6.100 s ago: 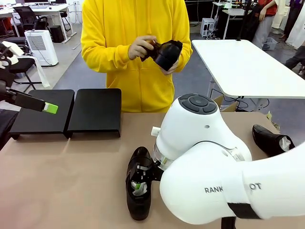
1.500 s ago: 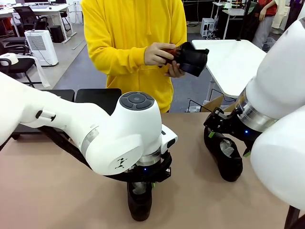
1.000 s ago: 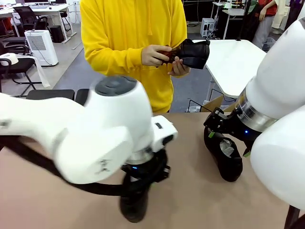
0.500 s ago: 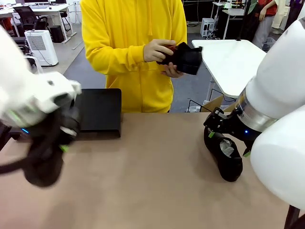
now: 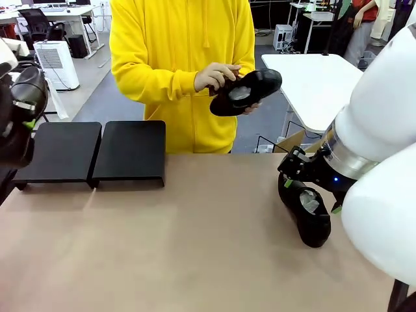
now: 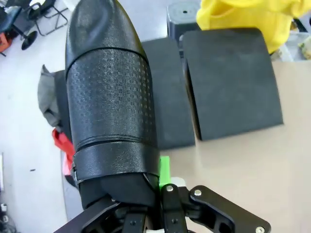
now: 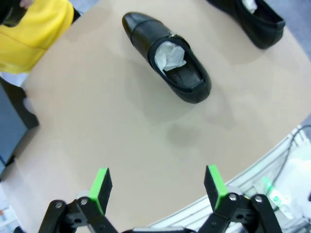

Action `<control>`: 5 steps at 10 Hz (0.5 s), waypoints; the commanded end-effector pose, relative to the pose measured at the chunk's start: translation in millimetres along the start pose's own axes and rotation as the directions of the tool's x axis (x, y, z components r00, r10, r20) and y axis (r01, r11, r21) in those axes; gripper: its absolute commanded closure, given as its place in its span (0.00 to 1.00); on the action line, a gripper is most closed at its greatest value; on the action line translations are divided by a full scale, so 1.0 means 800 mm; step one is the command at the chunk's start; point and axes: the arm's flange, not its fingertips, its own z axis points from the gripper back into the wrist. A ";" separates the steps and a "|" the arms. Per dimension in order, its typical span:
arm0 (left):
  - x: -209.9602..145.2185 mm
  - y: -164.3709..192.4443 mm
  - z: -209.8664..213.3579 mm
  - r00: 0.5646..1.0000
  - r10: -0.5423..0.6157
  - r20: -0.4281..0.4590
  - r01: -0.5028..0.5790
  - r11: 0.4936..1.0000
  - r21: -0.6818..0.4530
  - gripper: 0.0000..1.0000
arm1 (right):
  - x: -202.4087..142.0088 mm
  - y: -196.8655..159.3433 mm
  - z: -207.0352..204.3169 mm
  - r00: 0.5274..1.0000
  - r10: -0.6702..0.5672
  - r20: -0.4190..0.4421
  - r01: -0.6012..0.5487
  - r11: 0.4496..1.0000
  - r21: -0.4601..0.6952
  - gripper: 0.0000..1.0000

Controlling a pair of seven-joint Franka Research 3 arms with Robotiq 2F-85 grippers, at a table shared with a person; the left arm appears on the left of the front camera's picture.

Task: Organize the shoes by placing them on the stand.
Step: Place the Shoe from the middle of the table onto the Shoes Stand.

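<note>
My left gripper (image 5: 23, 122) is shut on a glossy black shoe (image 5: 26, 94), held in the air at the far left, above the stand's outer edge. In the left wrist view this shoe (image 6: 109, 97) points away from the fingers, with the stand's two matte-black platforms (image 6: 231, 87) beyond it. The stand (image 5: 130, 151) sits at the table's far left. Over a second shoe (image 5: 311, 214) with white paper inside hangs my right gripper (image 5: 307, 190). Seen from its wrist, that gripper (image 7: 158, 187) is open, the shoe (image 7: 170, 56) ahead of its fingers. A person holds a third shoe (image 5: 247, 91).
Another black shoe (image 7: 252, 17) lies past the one under my right gripper, near the table's corner. The person in a yellow hoodie (image 5: 182, 52) stands at the far side. My right arm (image 5: 383, 162) bulks over the table's right side. The brown table (image 5: 195, 247) has free room in its middle.
My left arm has swung from the table's front middle to the far left, carrying its shoe up beside the stand. The person has turned the shoe in their hands. My right arm has moved up and to the right.
</note>
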 end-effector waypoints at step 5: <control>0.071 0.066 -0.110 0.999 0.024 -0.035 -0.024 1.000 0.000 1.00 | 0.004 0.001 -0.001 1.000 0.014 -0.009 -0.014 1.000 0.017 0.00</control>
